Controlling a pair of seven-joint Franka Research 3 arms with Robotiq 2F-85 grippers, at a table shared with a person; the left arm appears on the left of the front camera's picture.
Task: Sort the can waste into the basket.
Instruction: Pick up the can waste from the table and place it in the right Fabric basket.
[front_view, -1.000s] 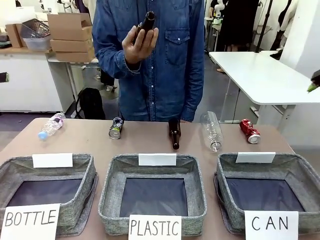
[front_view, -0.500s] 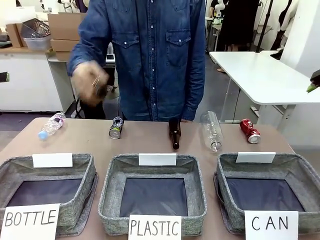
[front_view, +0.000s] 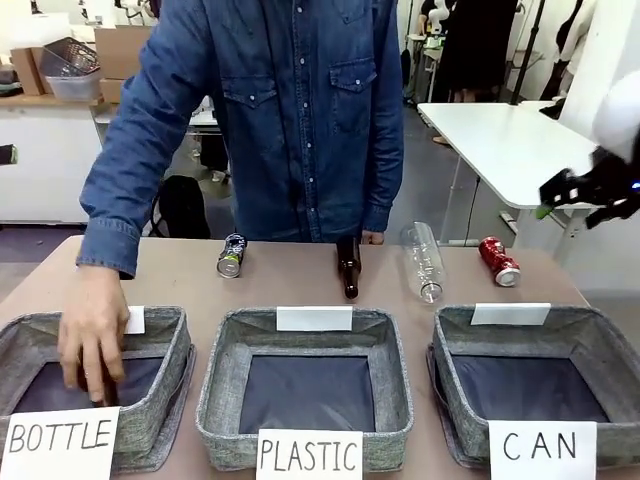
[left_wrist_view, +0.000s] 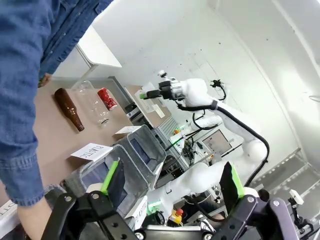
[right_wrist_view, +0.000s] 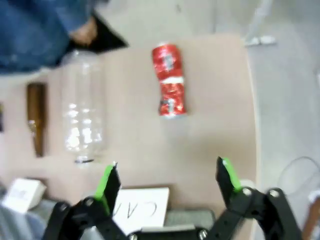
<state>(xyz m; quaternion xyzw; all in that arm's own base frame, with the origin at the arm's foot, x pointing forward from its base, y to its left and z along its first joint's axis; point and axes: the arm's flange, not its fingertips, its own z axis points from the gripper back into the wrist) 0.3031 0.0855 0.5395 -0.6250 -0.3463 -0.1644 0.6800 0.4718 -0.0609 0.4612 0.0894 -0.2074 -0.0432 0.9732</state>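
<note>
1. The right pincer (right_wrist_view: 167, 172) hangs above the right end of the light brown tabletop (front_view: 290, 290), its green-padded fingers apart and holding nothing. The left pincer (left_wrist_view: 172, 172) is also spread wide and empty.
2. Just ahead of the right pincer, the crushed red metal drink can (right_wrist_view: 169, 80) lies on its side on bare tabletop. It is behind the grey fabric basket signed "CAN" (front_view: 600, 335).
3. That can is probably light and thin-walled, and it would give further under a hard squeeze. Its dented waist looks the best place to hold, with one finger on each long side.
4. The dark metal drink can with yellow-green print and silver ends (front_view: 232, 256) lies left of the middle, well apart from that basket. Being round, it may roll, so a hold across its body seems safest.
5. A clear plastic bottle (right_wrist_view: 82, 117) lies beside the red can with a gap between them. On the can's other side the tabletop's edge is near, so a nudge could push it off.
6. The basket is open from above and its dark bottom is bare. The person's hand (front_view: 92, 335) is in the basket signed "BOTTLE", well away.
</note>
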